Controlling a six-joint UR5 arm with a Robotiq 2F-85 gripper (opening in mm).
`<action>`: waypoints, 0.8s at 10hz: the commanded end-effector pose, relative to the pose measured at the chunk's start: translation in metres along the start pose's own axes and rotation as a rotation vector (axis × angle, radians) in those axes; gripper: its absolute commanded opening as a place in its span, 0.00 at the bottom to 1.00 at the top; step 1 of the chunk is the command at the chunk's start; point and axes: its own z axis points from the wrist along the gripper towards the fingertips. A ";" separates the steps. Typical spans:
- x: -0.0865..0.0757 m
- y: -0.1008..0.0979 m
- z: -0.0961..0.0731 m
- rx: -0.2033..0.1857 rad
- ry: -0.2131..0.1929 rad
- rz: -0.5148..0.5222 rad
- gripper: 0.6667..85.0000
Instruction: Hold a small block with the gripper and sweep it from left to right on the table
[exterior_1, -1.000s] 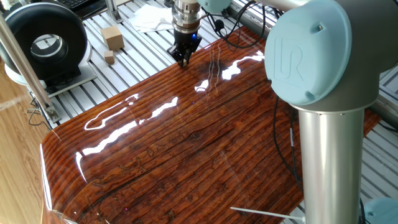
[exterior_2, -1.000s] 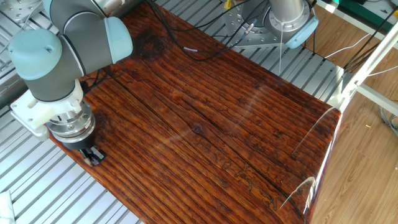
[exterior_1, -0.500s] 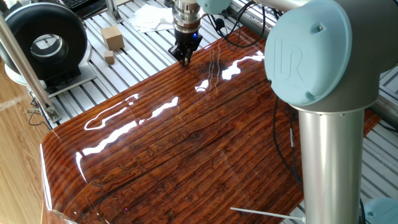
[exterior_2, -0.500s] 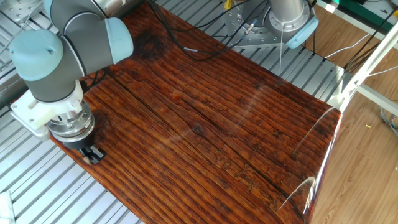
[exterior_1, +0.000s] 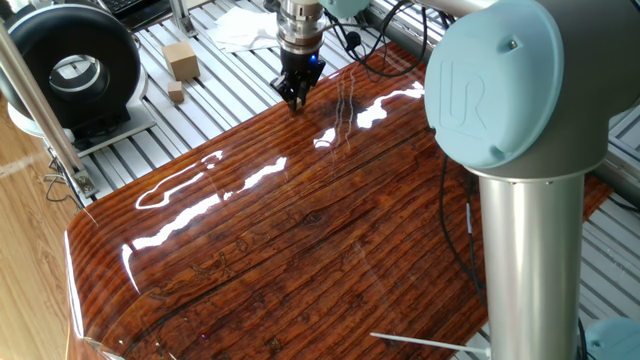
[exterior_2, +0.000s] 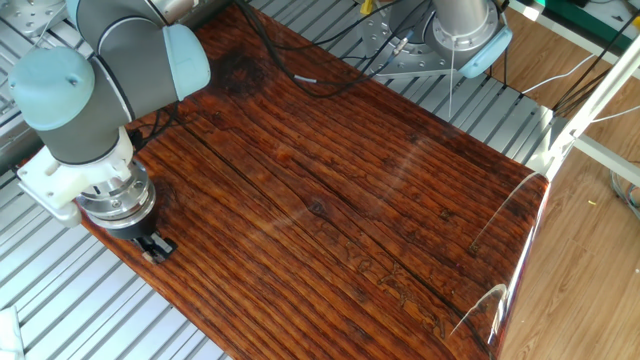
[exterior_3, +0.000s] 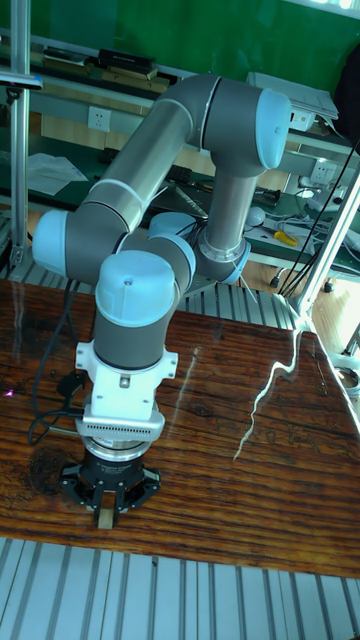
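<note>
My gripper hangs straight down at the far edge of the table, near the board's corner. In the tall fixed view the gripper is shut on the small block, a light-tan sliver showing between the black fingers just above the table. The other fixed view puts the gripper at the left edge of the table, with the block's pale tip barely visible. I cannot tell whether the block touches the wood.
On the slatted aluminium base beyond the table lie a big tan block and another tiny tan cube, beside a round black device. Cables trail across the table's far corner. A second arm's base stands behind.
The gripper, still shut on the small block, has crept a little along the table's edge, to the right in the other fixed view. Nothing else moved.
</note>
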 end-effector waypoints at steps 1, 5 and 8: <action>0.000 0.007 -0.001 -0.031 0.000 0.028 0.00; -0.003 0.001 -0.001 -0.008 -0.012 0.027 0.00; -0.007 -0.003 -0.001 0.006 -0.026 0.038 0.00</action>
